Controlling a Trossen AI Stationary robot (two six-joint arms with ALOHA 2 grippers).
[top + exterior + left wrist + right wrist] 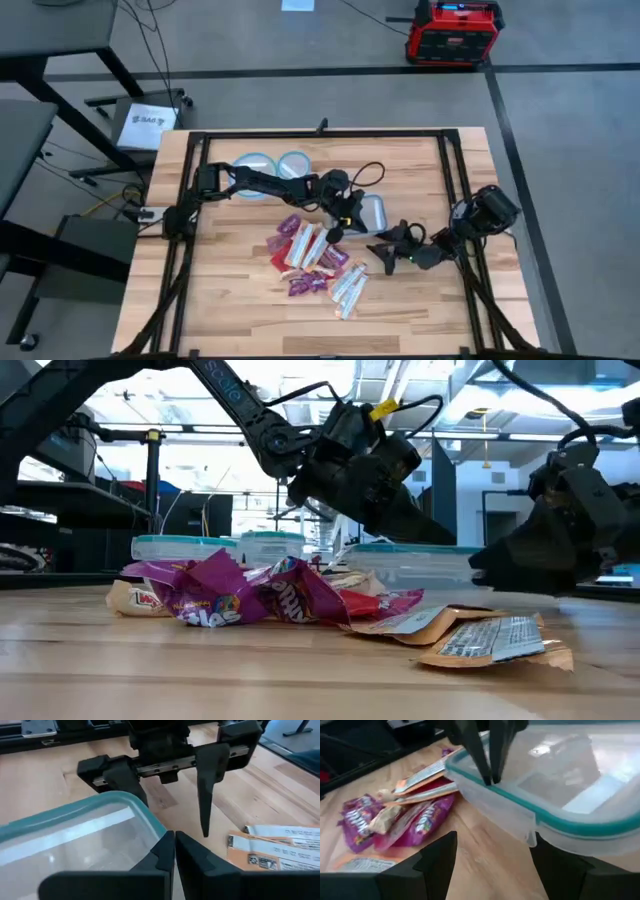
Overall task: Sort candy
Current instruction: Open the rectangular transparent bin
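At mid-table, the candy (315, 260) lies in a loose pile on the wooden table (230, 320): magenta and red packets toward the centre, orange-white bar wrappers and pale wrappers spreading toward the front right. All pieces rest on the wood; none is in a container.

The left gripper (338, 232) sits at the pile's back right edge, beside the rectangular clear container (372, 212) with the teal rim. In the left wrist view its fingers (161, 854) are pressed together with only a hairline gap, held just over the container's near rim, and nothing shows between them. In the right wrist view the same fingertips (492, 776) meet at the teal rim, with the candy just beside them on the table.

The right gripper (392, 246) is to the right of the pile and in front of the rectangular container. Its fingers (437, 855) are spread wide and hold nothing; the candy lies near, apart from them.

Two round clear containers (270, 167) stand at the back of the table, well apart from the pile.
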